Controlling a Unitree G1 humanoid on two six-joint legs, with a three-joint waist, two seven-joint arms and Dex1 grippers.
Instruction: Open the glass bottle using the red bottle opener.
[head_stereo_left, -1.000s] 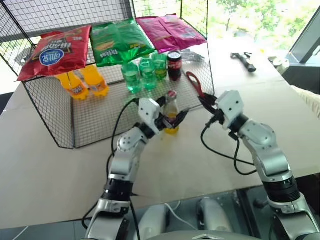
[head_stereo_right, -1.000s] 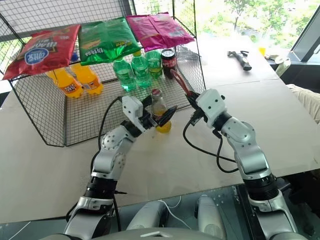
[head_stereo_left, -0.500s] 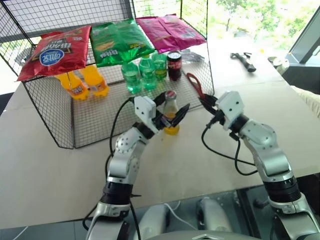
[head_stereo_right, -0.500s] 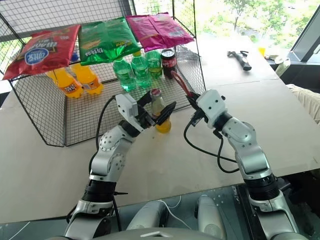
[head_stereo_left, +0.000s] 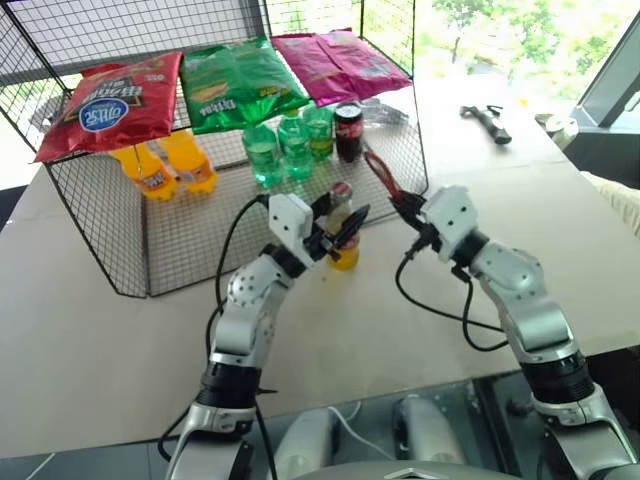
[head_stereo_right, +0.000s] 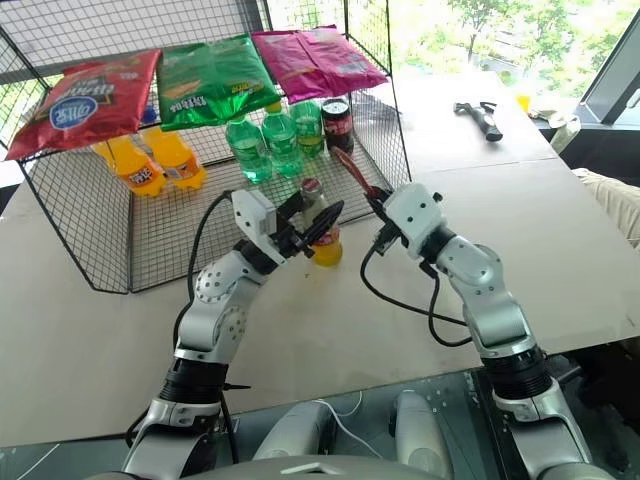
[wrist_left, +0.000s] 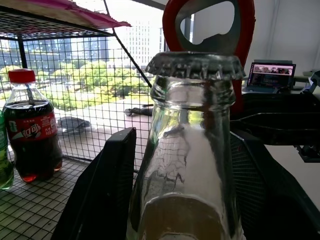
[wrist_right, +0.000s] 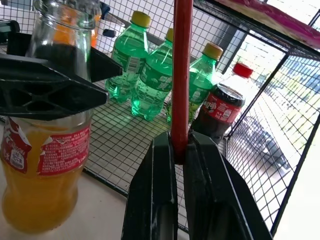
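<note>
Left gripper narrowed round glass bottle, contact unclear; right gripper clamps red bottle opener; green bottles behind

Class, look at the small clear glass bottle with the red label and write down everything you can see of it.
The small clear glass bottle with the red label stands upright on the pale table beside the black wire rack. It has a narrow neck, yellow-orange drink in its lower half, and a crimped metal cap still on. The left hand's black fingers flank its neck. The slim red bottle opener, held by the right hand, rises with its loop head just behind the cap.
</note>
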